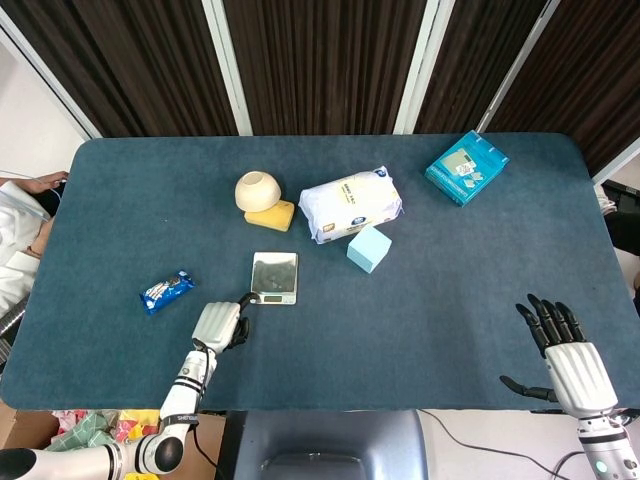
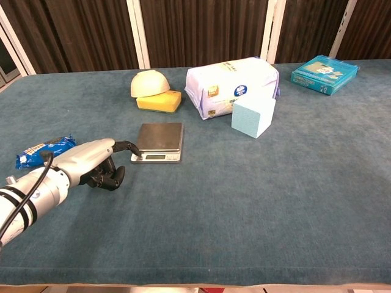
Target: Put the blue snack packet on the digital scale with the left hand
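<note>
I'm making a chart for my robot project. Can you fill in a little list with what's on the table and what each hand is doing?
table: blue cloth-covered table
snack: blue snack packet lying flat, left of the scale, not held
scale: digital scale, nothing on its plate
left hand: left hand low at the scale's front left corner, one finger stretched to it, the others curled, holding nothing
right hand: right hand at the near right edge, fingers spread, holding nothing
other things: cream bowl on a yellow sponge, white wipes pack, light blue cube, teal box
task: not yet done
</note>
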`<act>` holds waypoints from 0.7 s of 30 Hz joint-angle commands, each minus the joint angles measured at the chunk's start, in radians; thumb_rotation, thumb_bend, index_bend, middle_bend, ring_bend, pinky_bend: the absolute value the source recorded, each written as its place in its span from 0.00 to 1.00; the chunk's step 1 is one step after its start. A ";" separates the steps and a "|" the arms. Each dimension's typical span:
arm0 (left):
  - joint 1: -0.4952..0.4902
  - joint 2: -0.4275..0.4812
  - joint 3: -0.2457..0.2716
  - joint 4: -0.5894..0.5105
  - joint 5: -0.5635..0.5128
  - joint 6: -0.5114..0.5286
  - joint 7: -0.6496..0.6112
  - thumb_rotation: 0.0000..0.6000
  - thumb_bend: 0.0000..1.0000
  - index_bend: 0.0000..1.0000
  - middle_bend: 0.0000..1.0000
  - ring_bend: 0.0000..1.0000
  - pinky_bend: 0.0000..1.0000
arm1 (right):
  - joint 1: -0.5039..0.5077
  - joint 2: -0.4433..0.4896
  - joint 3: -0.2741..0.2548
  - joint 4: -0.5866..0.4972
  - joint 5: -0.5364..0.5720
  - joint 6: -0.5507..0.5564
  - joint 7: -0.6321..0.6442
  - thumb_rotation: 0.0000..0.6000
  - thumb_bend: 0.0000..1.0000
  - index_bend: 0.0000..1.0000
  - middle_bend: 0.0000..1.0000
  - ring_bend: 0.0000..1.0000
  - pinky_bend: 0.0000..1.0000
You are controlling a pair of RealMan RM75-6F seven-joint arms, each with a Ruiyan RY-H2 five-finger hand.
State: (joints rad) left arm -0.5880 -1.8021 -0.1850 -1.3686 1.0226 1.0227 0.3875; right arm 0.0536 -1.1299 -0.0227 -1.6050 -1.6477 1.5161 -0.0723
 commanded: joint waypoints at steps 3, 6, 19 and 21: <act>0.000 0.003 0.003 0.001 -0.005 -0.001 -0.001 1.00 0.67 0.24 1.00 1.00 1.00 | 0.000 0.000 -0.002 -0.001 -0.003 -0.001 -0.003 0.76 0.16 0.00 0.00 0.00 0.00; 0.001 0.007 0.008 -0.003 -0.002 0.003 0.000 1.00 0.68 0.24 1.00 1.00 1.00 | -0.001 0.000 -0.002 -0.002 -0.004 -0.001 -0.001 0.76 0.16 0.00 0.00 0.00 0.00; -0.004 0.016 0.016 -0.003 -0.012 -0.004 0.005 1.00 0.69 0.26 1.00 1.00 1.00 | -0.001 0.008 -0.007 -0.002 -0.014 -0.002 0.013 0.76 0.16 0.00 0.00 0.00 0.00; -0.005 0.018 0.017 -0.003 -0.013 -0.005 0.006 1.00 0.69 0.26 1.00 1.00 1.00 | -0.001 0.008 -0.007 -0.002 -0.015 -0.002 0.014 0.76 0.16 0.00 0.00 0.00 0.00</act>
State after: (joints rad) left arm -0.5931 -1.7843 -0.1679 -1.3720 1.0099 1.0177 0.3930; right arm 0.0530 -1.1220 -0.0297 -1.6067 -1.6627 1.5139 -0.0584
